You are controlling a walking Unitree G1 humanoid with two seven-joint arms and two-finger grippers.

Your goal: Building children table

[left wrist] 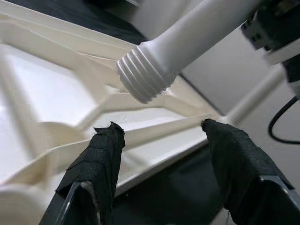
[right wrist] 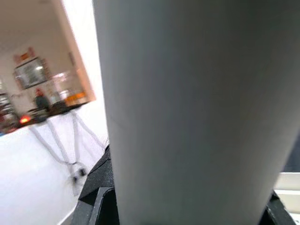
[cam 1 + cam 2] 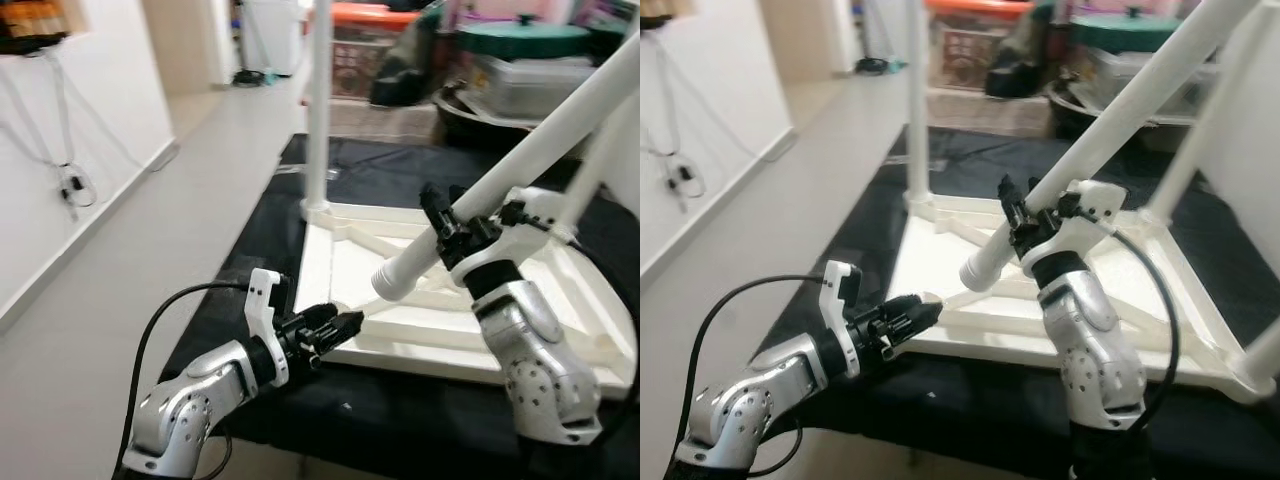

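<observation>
On a black mat (image 3: 400, 420) lies an upturned white tabletop (image 3: 350, 265); right gripper (image 3: 462, 225) clamps a threaded white leg (image 3: 520, 170); left gripper (image 3: 335, 327) gapes empty.

The two eye views look forward and down from the head at pretty much the same scene, an upturned white tabletop (image 3: 450, 300) on a black mat (image 3: 250, 260), with the right eye shifted a bit so everything sits further left in its frame. The left wrist cam looks along its own black fingers (image 1: 98, 164) from right at the tabletop's near-left edge, close enough to catch the threaded end of the loose table leg (image 1: 150, 77) that both eye views also show. The right wrist cam is jammed right up against that same leg, with a bit of the white wall (image 2: 42, 164) on the scene's left showing past it.
</observation>
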